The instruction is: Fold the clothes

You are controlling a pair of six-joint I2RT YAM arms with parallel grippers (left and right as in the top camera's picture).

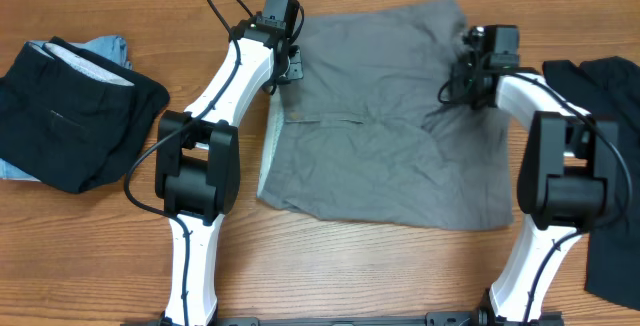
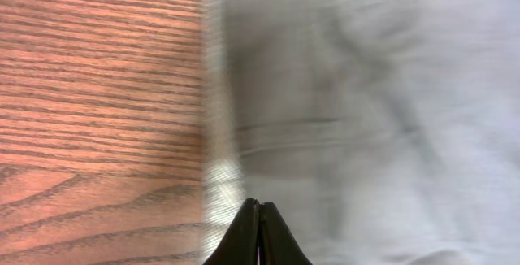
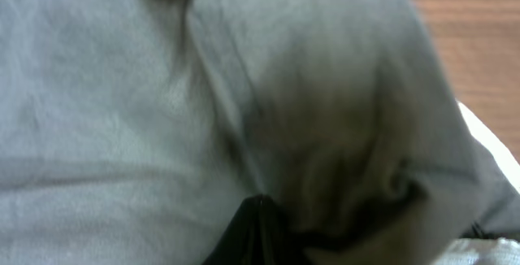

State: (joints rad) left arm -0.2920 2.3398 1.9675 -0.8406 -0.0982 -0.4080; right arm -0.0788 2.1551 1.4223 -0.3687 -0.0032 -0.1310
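At the far left of the wooden table (image 1: 350, 266) lies a folded black garment (image 1: 80, 116), stacked on a light-blue garment (image 1: 112, 44) whose edge shows along its top and left side. Next comes the left gripper (image 1: 290, 66), low over the upper left edge of the grey garment (image 1: 390, 146). In the wrist view its fingers (image 2: 244, 234) are pressed together at the cloth's pale border, with bare wood just beside them. The grey garment is spread wrinkled and roughly flat across the middle of the table, between the two arms. The right gripper (image 1: 462, 81) sits on its upper right part, where creases fan out. Its fingers (image 3: 240, 234) are also closed, and fabric is bunched around their tips. I cannot tell whether either gripper has a fold pinched. At the far right lies another black garment (image 1: 612, 166), partly under the right arm.
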